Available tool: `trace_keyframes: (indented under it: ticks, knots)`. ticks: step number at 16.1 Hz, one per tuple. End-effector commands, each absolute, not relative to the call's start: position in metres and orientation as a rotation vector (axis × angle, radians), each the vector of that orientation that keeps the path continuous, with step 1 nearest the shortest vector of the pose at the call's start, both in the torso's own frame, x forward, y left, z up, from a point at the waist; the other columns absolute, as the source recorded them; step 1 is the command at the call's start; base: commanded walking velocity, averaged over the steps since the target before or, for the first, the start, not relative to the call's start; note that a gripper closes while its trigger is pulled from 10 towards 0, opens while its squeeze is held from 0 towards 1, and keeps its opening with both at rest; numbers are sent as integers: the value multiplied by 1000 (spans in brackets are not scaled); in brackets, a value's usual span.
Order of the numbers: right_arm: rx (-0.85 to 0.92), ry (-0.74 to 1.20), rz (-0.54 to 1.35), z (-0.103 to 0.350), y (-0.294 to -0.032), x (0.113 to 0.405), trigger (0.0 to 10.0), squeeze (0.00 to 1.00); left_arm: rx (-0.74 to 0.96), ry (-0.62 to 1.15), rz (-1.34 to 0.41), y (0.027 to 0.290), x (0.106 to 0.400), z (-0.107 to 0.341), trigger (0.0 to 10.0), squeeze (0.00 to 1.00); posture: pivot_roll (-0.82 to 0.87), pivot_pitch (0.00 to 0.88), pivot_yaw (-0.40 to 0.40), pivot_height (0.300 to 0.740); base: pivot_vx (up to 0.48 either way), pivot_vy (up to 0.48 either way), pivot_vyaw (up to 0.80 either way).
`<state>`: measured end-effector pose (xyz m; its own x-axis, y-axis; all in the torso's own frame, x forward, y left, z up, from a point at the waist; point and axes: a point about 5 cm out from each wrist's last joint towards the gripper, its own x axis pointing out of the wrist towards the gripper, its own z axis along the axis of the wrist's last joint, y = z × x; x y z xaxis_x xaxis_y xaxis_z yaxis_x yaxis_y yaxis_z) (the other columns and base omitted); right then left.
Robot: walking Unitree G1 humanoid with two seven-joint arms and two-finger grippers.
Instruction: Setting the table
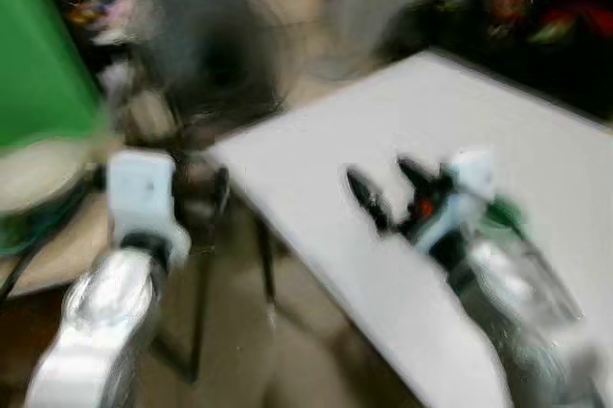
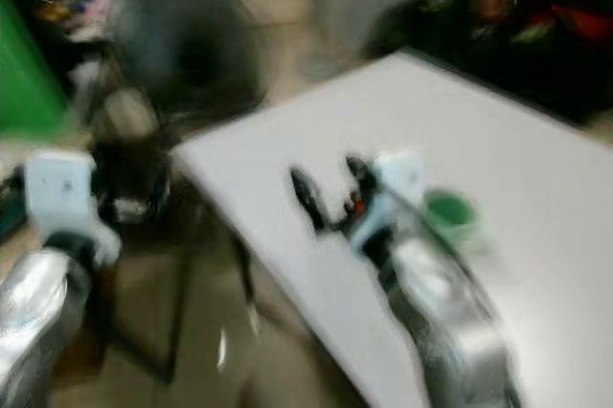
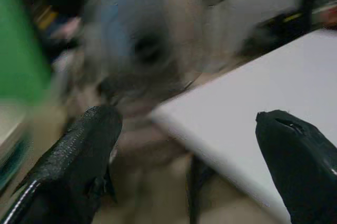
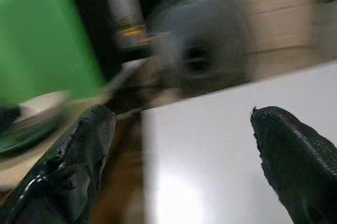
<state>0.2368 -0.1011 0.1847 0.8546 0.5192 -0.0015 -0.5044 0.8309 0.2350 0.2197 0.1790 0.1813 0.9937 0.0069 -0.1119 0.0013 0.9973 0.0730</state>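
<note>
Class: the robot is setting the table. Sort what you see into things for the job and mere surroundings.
For the job:
white table
right hand, open above the table
left hand, open, off the table's edge

Surroundings:
round dark fan
green panel

Your head views are smeared with blur, so only the big shapes hold. The white table (image 1: 460,130) is what you can make out: a flat, pale top set at a slant across the view, one corner pointing toward the left of the scene, its near edge running down to the right. A small green item (image 2: 448,209), perhaps a cup, sits on the top, back from that near edge and well along from the corner; its shape is too blurred to tell.
</note>
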Motion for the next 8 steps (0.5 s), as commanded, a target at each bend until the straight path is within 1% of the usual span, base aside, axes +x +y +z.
trace_keyframes:
  ticks: [1,4,5,6,8]
  knots:
    - [225,58,506,185,-110,237,10000,1000,105,106,-13,176,221,186,10000,0,-49,0,16,740,0,480,800]
    - [253,69,491,182,-108,236,10000,1000,151,85,-8,178,222,188,10000,0,-47,0,19,740,0,432,800]
    - [260,72,484,180,-107,236,10000,1000,180,77,-15,178,223,190,10000,0,-47,0,20,740,0,-274,800]
    - [262,73,480,180,-107,237,10000,1000,162,81,-20,178,224,190,10000,0,-47,0,23,740,0,0,800]
    - [264,72,477,179,-107,237,10000,1000,118,96,-27,177,224,189,10000,0,-45,0,24,740,0,480,800]
